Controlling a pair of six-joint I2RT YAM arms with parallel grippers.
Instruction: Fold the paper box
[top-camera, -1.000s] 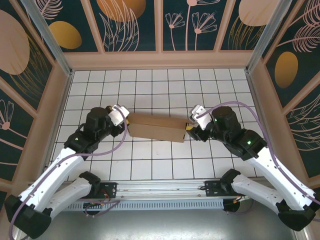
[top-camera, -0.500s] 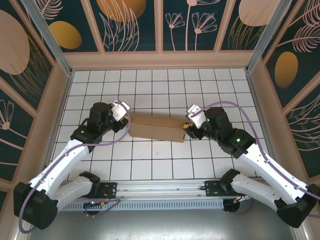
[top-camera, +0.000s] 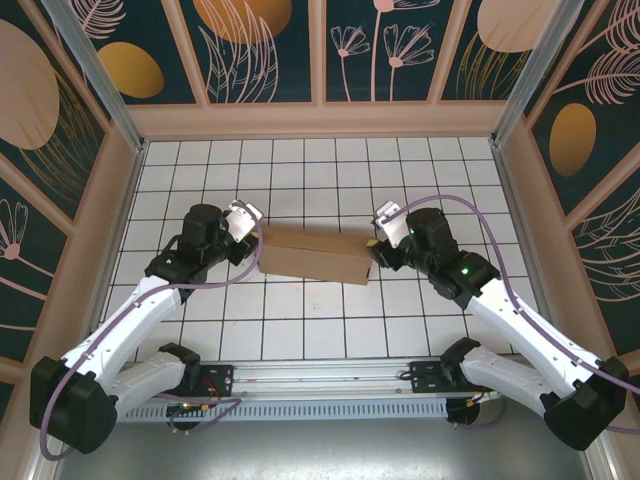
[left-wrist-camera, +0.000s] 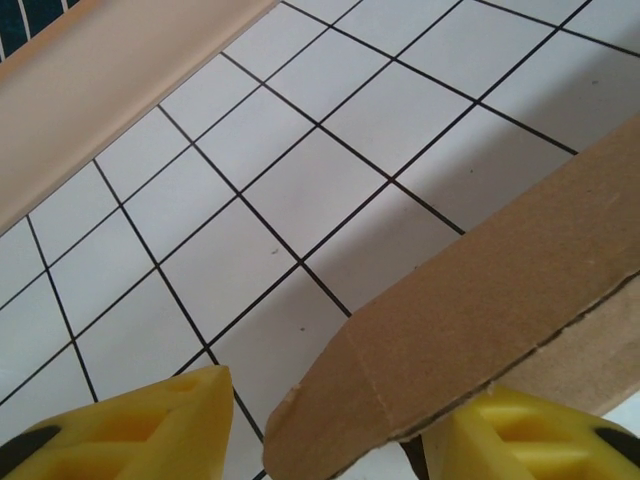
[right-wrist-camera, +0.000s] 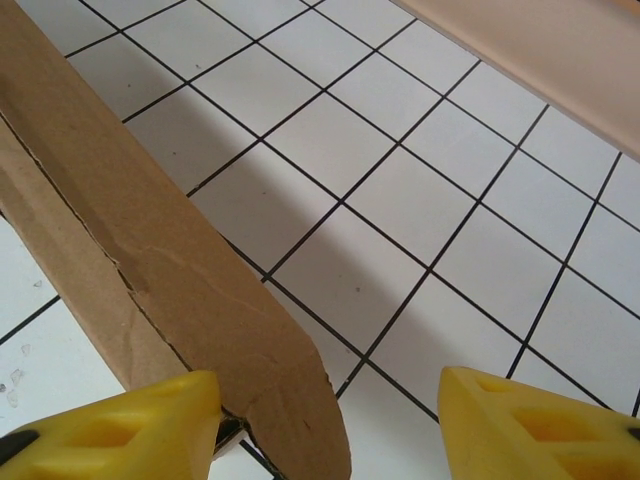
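**Both grippers spread wide at the two ends of the box**

The paper box lies flat near the middle of the white tiled table. It is a long brown cardboard strip running left to right, its right end a little nearer the arms than its left. In the top view the two arms reach in from either side, so that each wrist sits just at one short end of the box.

The left gripper is released, with its two yellow fingers set far apart at the bottom of the left wrist view. A rounded cardboard flap of the box juts in between them. It passes over the finger on the picture's right and seems to rest on it, though the contact itself is hard to make out. The other finger is apart from the cardboard.

The right gripper is likewise spread open. A rounded flap with a torn-looking crease comes down beside the yellow finger on the picture's left, and bare tiles lie between the flap and the opposite finger. A pale wooden ledge borders the tiles beyond.
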